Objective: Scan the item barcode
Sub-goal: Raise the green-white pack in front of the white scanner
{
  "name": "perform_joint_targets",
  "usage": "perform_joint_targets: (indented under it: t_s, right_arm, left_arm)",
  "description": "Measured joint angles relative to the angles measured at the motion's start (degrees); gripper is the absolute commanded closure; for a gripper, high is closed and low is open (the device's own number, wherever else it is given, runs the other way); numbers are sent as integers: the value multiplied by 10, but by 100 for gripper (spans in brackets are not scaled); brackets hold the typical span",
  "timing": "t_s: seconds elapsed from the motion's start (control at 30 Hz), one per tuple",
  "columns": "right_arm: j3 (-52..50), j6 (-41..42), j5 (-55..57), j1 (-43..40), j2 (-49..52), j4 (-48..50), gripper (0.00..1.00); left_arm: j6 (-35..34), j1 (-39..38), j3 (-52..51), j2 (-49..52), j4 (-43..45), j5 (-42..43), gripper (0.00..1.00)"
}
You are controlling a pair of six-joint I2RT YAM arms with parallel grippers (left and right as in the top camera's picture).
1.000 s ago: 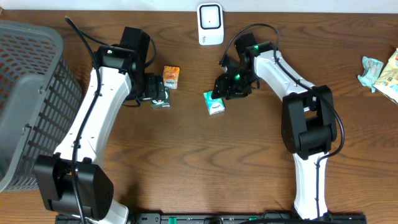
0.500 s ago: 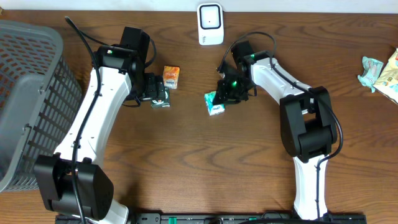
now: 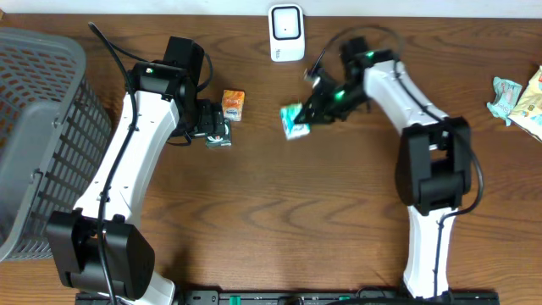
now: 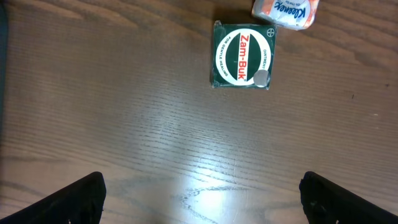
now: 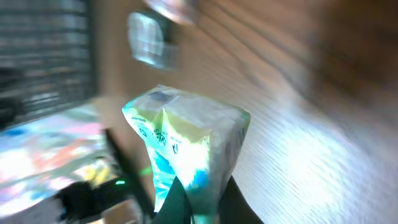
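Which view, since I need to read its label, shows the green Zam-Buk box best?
Left wrist: the Zam-Buk box lies label up, sharp and unobstructed. Overhead shows it only as a small dark shape, print unreadable. The right wrist view, blurred, does not show it.

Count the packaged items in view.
5: a green-and-white pack held in the right gripper; an orange Kleenex pack and a Zam-Buk box by the left gripper; a teal packet and a pale packet at the table's right edge, where more may lie out of frame.

Glossy wood-grain table [image 4: 124, 124], shiny plastic packet [image 5: 186, 137], plastic mesh basket [image 3: 42, 110]
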Motion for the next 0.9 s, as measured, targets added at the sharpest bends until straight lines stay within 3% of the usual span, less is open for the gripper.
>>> perform_joint_targets:
  t_s: [0.23, 0.37, 0.53, 0.9]
  right_arm:
    - [13, -127, -202, -66, 0, 7, 99]
    - [13, -157, -279, -82, 0, 41, 99]
    - [13, -136, -332, -87, 0, 100, 99]
    - [13, -113, -352, -86, 0, 106, 99]
  left_arm:
    - [0, 0, 0, 0, 0, 0, 2]
    - [0, 0, 0, 0, 0, 0, 2]
    - [0, 0, 0, 0, 0, 0, 2]
    - [0, 0, 0, 0, 0, 0, 2]
